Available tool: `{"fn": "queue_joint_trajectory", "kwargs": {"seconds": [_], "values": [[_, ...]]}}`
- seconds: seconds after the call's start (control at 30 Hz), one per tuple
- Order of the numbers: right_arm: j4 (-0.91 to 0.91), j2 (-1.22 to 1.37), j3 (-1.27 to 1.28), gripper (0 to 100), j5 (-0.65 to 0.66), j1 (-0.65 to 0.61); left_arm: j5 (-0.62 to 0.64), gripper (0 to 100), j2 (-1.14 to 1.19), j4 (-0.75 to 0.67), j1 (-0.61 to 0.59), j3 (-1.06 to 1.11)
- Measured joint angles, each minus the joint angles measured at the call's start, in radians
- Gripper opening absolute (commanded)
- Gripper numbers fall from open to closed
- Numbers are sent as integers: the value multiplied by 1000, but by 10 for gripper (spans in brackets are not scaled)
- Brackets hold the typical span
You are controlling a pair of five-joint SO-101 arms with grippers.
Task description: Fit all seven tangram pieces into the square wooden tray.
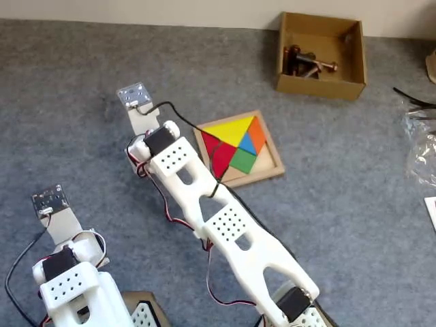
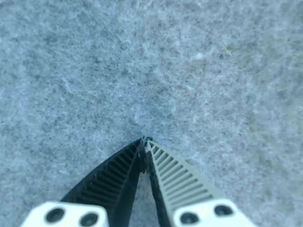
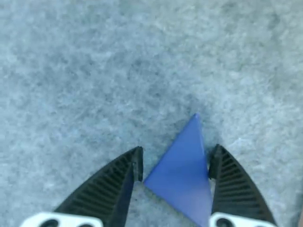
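Grey carpet [image 1: 82, 82] meets what may be a pale wall [image 1: 204, 10].

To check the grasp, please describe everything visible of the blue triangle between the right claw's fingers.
The blue triangle is a flat piece with a smooth, evenly coloured face and straight edges, perhaps painted wood. The right claw is part open around it: one edge lies near one finger, a corner near the other, and its free point is directed away from the claw. Grey carpet is beneath it; whether it rests there or is lifted cannot be told.
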Motion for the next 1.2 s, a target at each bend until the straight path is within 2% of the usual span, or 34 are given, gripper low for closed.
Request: {"fn": "queue_joint_trajectory", "kwargs": {"seconds": [0.47,0.63,0.97,1.2], "values": [[48,-20,3,217,41,-14,0,5,0,0,0,0],[48,-20,3,134,41,-14,0,5,0,0,0,0],[48,-20,3,125,41,-12,0,5,0,0,0,0],[51,-20,3,62,40,-12,0,5,0,0,0,0]]}}
